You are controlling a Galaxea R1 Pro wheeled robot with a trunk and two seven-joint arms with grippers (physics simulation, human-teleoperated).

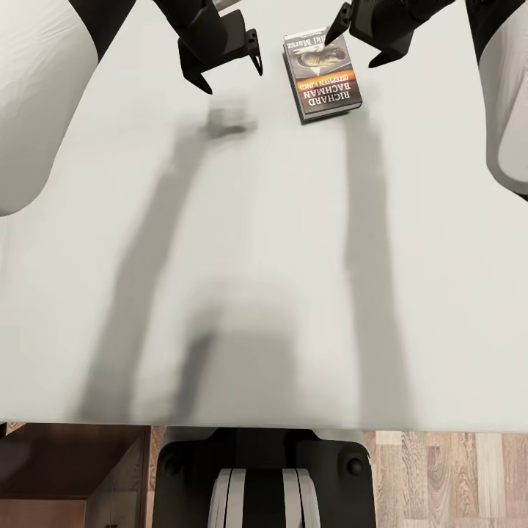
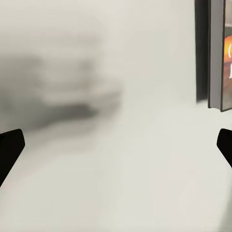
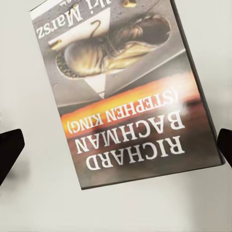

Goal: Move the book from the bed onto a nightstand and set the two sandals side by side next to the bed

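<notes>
The book (image 1: 323, 73) lies flat on the off-white mattress of the bed (image 1: 257, 257), far from me, its dark cover with an orange band and white lettering facing up. My right gripper (image 1: 350, 51) hovers open just above the book's far end. In the right wrist view the book (image 3: 125, 92) lies between the spread fingertips (image 3: 9, 150), and nothing is gripped. My left gripper (image 1: 233, 81) hangs open over bare mattress beside the book. In the left wrist view, the book's edge (image 2: 217, 53) is off to one side of the left gripper (image 2: 116, 150).
The mattress's near edge runs just in front of my base (image 1: 264, 477). Light wood-plank floor (image 1: 447, 477) lies at the near right. A dark reddish-brown wooden piece of furniture (image 1: 73, 469) stands at the near left. Arm shadows cross the mattress.
</notes>
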